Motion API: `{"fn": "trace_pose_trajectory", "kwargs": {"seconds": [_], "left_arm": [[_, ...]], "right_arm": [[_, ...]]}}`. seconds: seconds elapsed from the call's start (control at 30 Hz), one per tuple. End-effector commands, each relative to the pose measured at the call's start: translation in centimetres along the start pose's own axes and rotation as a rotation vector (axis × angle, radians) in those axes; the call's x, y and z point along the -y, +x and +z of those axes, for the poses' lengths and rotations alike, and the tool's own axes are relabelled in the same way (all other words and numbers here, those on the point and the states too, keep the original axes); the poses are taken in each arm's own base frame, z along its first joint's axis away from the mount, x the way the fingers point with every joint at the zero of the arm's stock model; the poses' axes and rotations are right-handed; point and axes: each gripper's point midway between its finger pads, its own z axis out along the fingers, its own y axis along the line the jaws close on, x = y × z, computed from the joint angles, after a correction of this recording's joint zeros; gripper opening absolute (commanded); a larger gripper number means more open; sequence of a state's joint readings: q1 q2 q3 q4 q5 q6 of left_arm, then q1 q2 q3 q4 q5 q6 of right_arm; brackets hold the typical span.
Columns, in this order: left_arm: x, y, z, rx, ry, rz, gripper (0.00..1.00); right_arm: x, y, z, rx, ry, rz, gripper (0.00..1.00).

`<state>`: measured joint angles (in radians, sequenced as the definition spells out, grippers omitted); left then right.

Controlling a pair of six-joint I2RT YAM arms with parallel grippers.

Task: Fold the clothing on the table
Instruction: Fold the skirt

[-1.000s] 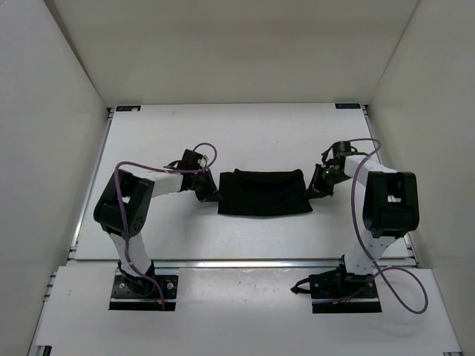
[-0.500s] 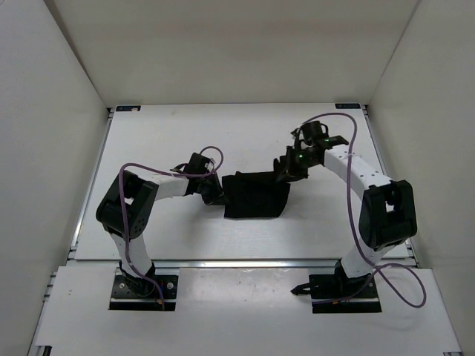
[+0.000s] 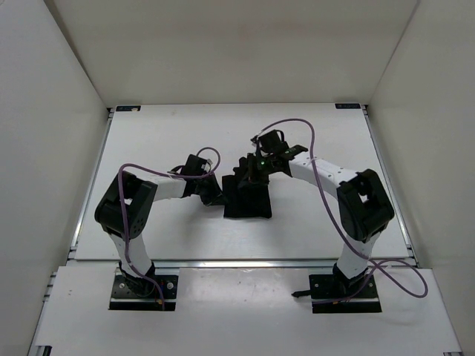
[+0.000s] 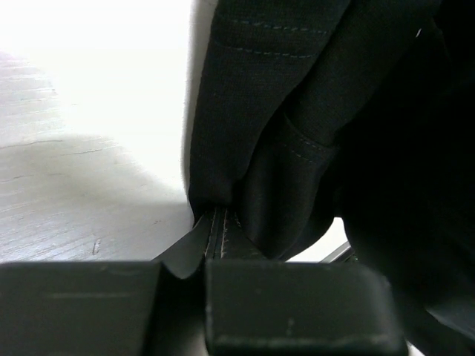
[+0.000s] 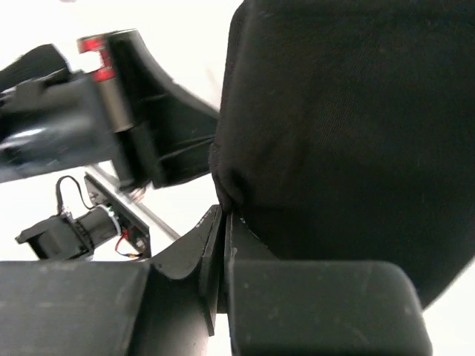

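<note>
- Top view: a second ago the clothing [image 3: 249, 202] lay spread wide between my two grippers. My right gripper [image 3: 249, 171] has since carried its end across to the left, and the clothing now shows at about half that width.
- Top view: my left gripper [image 3: 216, 194] has stayed at the left edge throughout. The two grippers now stand close together, right just beyond left.
- Top view, judgement: the crosswise fold is nearly made. The carried end still has to be laid down and released squarely on the lower layer.
- Top view: the clothing sits near the middle of the table [image 3: 156, 137], a compact dark block, raised and bunched under my right gripper.
- Left wrist view: my left gripper [image 4: 213, 248] has its jaws pressed together on a thin edge of the clothing [image 4: 252, 111], stitching showing at the pinch. A second layer hangs in a rounded fold over the first, and the table [image 4: 82, 170] shows white to the left.
- Right wrist view: my right gripper [image 5: 224, 233] pinches a gathered point of the clothing [image 5: 349, 133], jaws tight with almost no gap. The fabric drapes limp and smooth, plain black, with no marks. My left arm [image 5: 89, 133] shows close at the left.
- Right wrist view: I cannot tell whether the carried edge lines up with the edge below.
</note>
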<state>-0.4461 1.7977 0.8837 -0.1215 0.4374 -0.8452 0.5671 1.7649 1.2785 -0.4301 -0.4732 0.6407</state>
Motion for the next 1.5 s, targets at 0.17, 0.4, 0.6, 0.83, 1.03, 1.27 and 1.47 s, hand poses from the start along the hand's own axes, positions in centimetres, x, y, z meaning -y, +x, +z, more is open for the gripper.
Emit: {"fn": "trace_pose_trajectory", "kwargs": {"seconds": [0.17,0.4,0.6,0.83,1.03,1.27,1.47], "left_arm": [[-0.6,-0.2,-1.2,0.023,0.028,-0.018,0.00],[-0.6,-0.1,-1.2,0.016,0.040,-0.011,0.02],[-1.6,0.2,-1.5,0.000,0.022,-0.028,0.09],[0.2,-1.2,-4.1,0.063,0.103,-0.055,0.40],[0.6,-2.1,-8.2,0.150,0.204,-0.136,0.44],[0.7,-3.6,-12.7,0.313,0.256,-0.157,0.44],[3.0,-5.1,-16.1,0.387,0.312,-0.137,0.45]], "right_arm": [[-1.7,-0.1,3.7,-0.040,-0.069,-0.058,0.00],[-1.9,1.5,6.4,-0.115,-0.043,-0.100,0.00],[-1.0,1.9,8.0,-0.135,0.005,-0.154,0.09],[-4.8,0.4,4.8,-0.073,0.028,-0.308,0.36],[-7.1,0.2,-0.9,0.033,-0.048,-0.319,0.47],[-4.5,1.3,1.0,-0.001,-0.069,-0.253,0.31],[-2.3,4.5,6.5,-0.138,-0.021,-0.252,0.20]]}}
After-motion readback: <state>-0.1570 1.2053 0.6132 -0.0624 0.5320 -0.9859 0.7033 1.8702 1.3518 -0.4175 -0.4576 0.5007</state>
